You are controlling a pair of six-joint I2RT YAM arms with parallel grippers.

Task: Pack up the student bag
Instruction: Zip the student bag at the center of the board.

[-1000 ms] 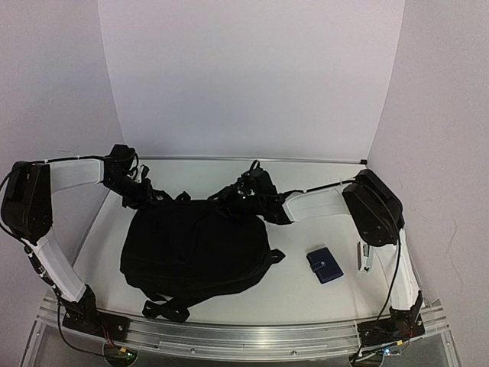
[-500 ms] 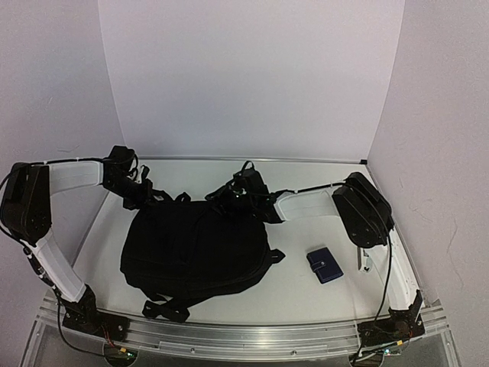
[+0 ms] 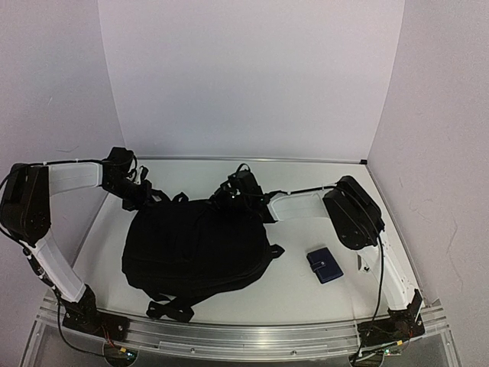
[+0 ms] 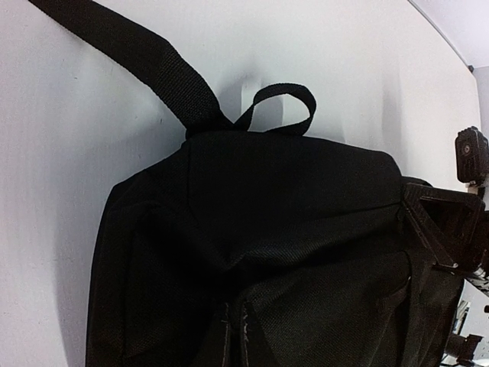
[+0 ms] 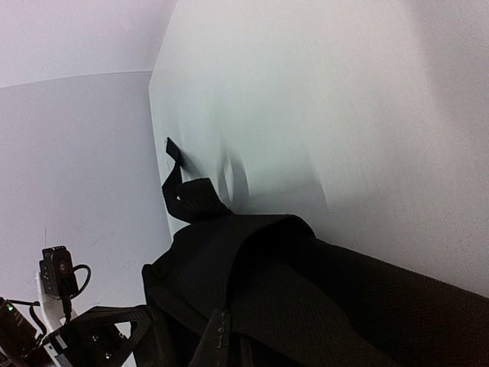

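Observation:
The student bag [image 3: 195,245] is a large black backpack lying flat mid-table, its carry loop [image 4: 279,107] and a strap [image 4: 137,57] pointing at the back wall. My left gripper [image 3: 149,197] sits at the bag's back-left corner. In the left wrist view its jaws [image 4: 236,304] are shut, pinching a fold of the black fabric. My right gripper [image 3: 231,195] is near the middle of the bag's back edge. Seen from the right wrist, it [image 5: 233,321] is closed on a raised flap of fabric [image 5: 283,252].
A small dark-blue wallet [image 3: 324,264] lies right of the bag. A small white object [image 3: 361,262] shows partly behind the right arm. White walls close in the back and both sides. Loose strap ends [image 3: 168,309] trail toward the front rail [image 3: 244,336].
Both grippers have closed on the bag's back edge. The right arm has shifted left and a little down; the bag's top edge has bunched slightly.

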